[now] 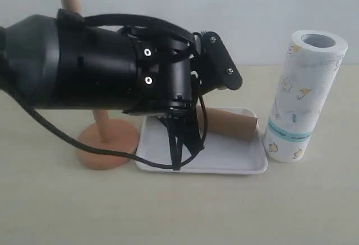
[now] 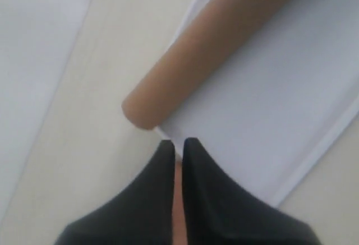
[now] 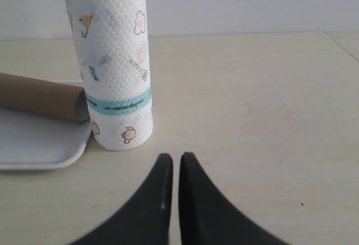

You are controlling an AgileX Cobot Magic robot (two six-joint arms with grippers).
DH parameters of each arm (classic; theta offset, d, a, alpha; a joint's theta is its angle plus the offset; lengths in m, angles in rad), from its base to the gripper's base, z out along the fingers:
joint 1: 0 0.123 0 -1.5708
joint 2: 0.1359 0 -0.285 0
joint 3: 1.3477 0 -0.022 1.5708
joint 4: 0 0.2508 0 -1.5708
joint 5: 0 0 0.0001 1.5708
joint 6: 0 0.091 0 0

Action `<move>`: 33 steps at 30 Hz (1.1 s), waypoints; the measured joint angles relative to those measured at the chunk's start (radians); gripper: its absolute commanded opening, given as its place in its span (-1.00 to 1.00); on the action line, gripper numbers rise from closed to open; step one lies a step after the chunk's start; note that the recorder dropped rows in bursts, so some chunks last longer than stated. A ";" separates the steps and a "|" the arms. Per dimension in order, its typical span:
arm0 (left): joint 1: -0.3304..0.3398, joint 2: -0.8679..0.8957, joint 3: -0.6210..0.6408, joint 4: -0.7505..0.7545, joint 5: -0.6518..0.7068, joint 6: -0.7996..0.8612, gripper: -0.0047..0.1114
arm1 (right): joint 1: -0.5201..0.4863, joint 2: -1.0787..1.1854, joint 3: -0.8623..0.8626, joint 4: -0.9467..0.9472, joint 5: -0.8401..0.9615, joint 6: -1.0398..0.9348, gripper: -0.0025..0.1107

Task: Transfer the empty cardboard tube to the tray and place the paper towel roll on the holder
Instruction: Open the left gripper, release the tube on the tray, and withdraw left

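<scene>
Brown cardboard marks the empty cardboard tube (image 1: 231,123). I read it lying on its side in the tray (image 1: 224,163), along the tray's far side. In the left wrist view one end of the tube reaches to the tray's corner; I cannot tell whether it overhangs the rim.

The left arm (image 1: 101,65) fills the foreground of the exterior view and reaches over the tray. The left fingers (image 2: 171,151) are clenched to a thin slit with nothing between them. They hang above the tray corner, just short of the tube's end and not touching it.

The paper towel roll (image 1: 305,96) stands upright on the bench (image 1: 224,217), just beside the tray's right edge, teal band low, hollow core facing up. Its side is close to the tube's other end; I cannot tell whether they touch.

The right fingers (image 3: 168,166) are likewise clenched and empty. They sit well above bare bench, pointed toward the foot of the roll and apart from it.

The holder (image 1: 106,141) stands on the bench left of the tray. Its disc base is near the tray's rim, its pole is bare, and the arm hides the middle of the pole.
</scene>
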 measured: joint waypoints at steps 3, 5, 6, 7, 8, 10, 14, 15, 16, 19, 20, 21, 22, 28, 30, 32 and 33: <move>-0.002 -0.043 0.031 -0.078 0.000 -0.009 -0.85 | 0.000 0.000 0.000 0.000 0.000 0.000 -0.88; -0.009 -0.076 0.071 -0.116 -0.034 -0.040 -0.85 | 0.000 0.000 0.000 0.000 0.000 0.000 -0.88; -0.015 -0.096 0.096 -0.131 -0.060 -0.065 -0.85 | 0.000 0.000 0.000 0.000 0.000 0.000 -0.88; -0.020 -0.117 0.119 -0.141 -0.086 -0.090 -0.85 | 0.000 0.000 0.000 0.000 0.000 0.000 -0.88; -0.027 -0.140 0.150 -0.153 -0.121 -0.121 -0.85 | 0.000 0.000 0.000 0.000 0.000 0.000 -0.88; -0.040 -0.181 0.215 -0.165 -0.197 -0.177 -0.85 | 0.000 0.000 0.000 0.000 0.000 0.000 -0.88; -0.059 -0.257 0.363 -0.177 -0.415 -0.269 -0.85 | 0.000 0.000 0.000 0.000 0.000 0.000 -0.88; -0.059 -0.269 0.398 -0.179 -0.465 -0.280 -0.85 | 0.000 0.000 0.000 0.000 0.000 0.000 -0.88; -0.060 -0.276 0.428 -0.182 -0.499 -0.286 -0.85 | 0.000 0.000 0.000 0.000 0.000 0.000 -0.88; -0.060 -0.283 0.492 -0.182 -0.569 -0.296 -0.85 | 0.000 0.000 0.000 0.000 0.000 0.000 -0.88; -0.060 -0.283 0.503 -0.182 -0.574 -0.296 -0.85 | 0.000 0.000 0.000 0.000 0.000 0.000 -0.88; -0.060 -0.283 0.512 -0.182 -0.581 -0.296 -0.85 | 0.000 0.000 0.000 0.000 0.000 0.000 -0.88; -0.060 -0.283 0.517 -0.182 -0.581 -0.298 -0.85 | 0.000 0.000 0.000 0.000 0.000 0.000 -0.88; -0.060 -0.283 0.523 -0.182 -0.595 -0.298 -0.85 | 0.000 0.000 0.000 0.000 0.000 0.000 -0.88; -0.060 -0.283 0.523 -0.182 -0.597 -0.298 -0.85 | 0.000 0.000 0.000 0.000 0.000 0.000 -0.88; -0.060 -0.283 0.523 -0.182 -0.599 -0.298 -0.85 | 0.000 0.000 0.000 0.000 0.000 0.000 -0.88; -0.060 -0.283 0.523 -0.182 -0.599 -0.298 -0.85 | 0.000 0.000 0.000 0.000 0.000 0.000 -0.88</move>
